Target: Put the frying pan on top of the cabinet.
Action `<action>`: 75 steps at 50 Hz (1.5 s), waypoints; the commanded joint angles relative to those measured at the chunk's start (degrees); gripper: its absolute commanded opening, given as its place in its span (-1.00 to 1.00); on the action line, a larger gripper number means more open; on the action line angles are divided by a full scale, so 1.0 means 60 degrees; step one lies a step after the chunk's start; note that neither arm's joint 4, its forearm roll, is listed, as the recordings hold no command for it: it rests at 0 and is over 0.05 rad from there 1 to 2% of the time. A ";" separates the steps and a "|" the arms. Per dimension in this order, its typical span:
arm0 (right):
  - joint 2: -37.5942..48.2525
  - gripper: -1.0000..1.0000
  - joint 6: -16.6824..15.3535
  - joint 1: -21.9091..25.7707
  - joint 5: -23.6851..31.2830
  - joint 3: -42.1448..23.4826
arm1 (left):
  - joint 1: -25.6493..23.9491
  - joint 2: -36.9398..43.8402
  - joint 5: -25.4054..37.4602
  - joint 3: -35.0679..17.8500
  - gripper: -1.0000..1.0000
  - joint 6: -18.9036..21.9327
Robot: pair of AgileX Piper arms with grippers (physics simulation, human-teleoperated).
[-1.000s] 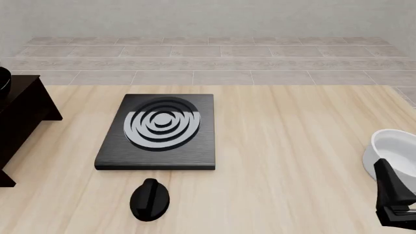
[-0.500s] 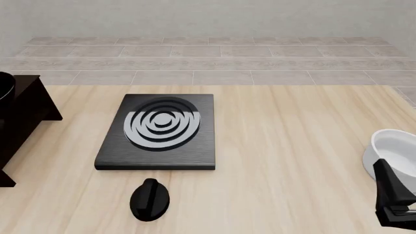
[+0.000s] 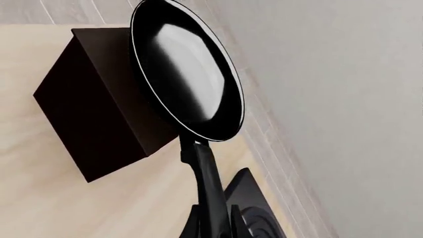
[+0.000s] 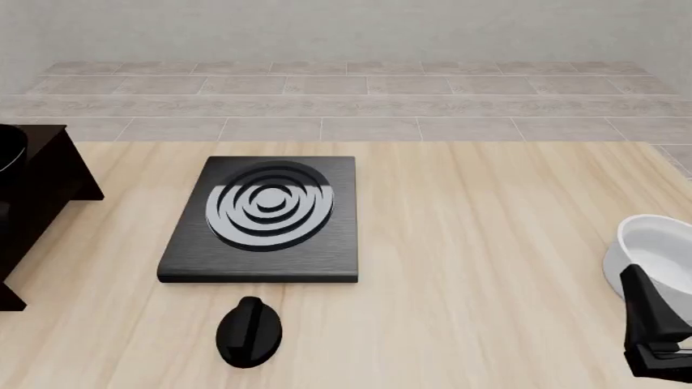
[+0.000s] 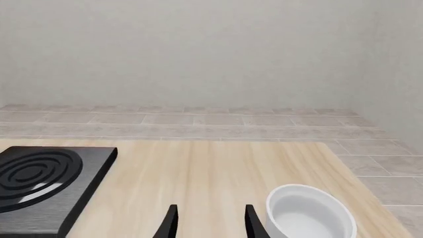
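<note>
The frying pan (image 3: 188, 74) is black with a glossy pale inside, and its long handle (image 3: 208, 188) runs back to my left gripper (image 3: 213, 229). That gripper is shut on the handle. The pan hangs tilted over the flat top of the dark brown cabinet (image 3: 86, 114). In the front view only a sliver of the pan (image 4: 9, 150) shows at the left edge, above the cabinet (image 4: 38, 186); the left gripper is out of that view. My right gripper (image 5: 210, 225) is open and empty, low at the table's near right (image 4: 652, 312).
A flat black stove plate (image 4: 265, 215) with silver rings lies left of centre. A black knob (image 4: 249, 332) sits in front of it. A white bowl (image 4: 652, 247) stands at the right edge, just beyond the right gripper.
The sliver of pan at the front view's left edge has sunk slightly toward the cabinet top. The right arm has not moved.
</note>
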 commanded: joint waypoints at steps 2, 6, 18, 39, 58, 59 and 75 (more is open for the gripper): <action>0.0000 1.00 -0.0012 0.0007 0.0009 0.0000 | 0.0037 0.0116 -0.0080 -0.0061 -1.00 0.0529; 0.0000 1.00 -0.0016 0.0013 0.0014 0.0000 | 0.0065 0.0100 -0.0078 -0.0043 -1.00 0.0514; 0.0000 1.00 -0.0019 0.0021 0.0021 0.0000 | 0.0077 -0.0035 -0.0017 -0.0001 -1.00 0.0495; 0.0000 1.00 -0.0028 0.0025 0.0018 0.0000 | 0.0163 -0.0189 0.0171 -0.0027 1.00 0.0532; 0.0001 1.00 -0.0081 0.0066 0.0043 0.0000 | 0.0228 -0.0530 0.0386 -0.0087 1.00 0.0535; 0.0001 1.00 -0.0082 0.0067 0.0043 0.0000 | 0.0205 -0.0600 0.0443 -0.0110 1.00 0.0565; 0.0001 1.00 -0.0125 0.0103 0.0051 0.0000 | 0.0317 -0.1237 0.1009 -0.0144 1.00 0.0620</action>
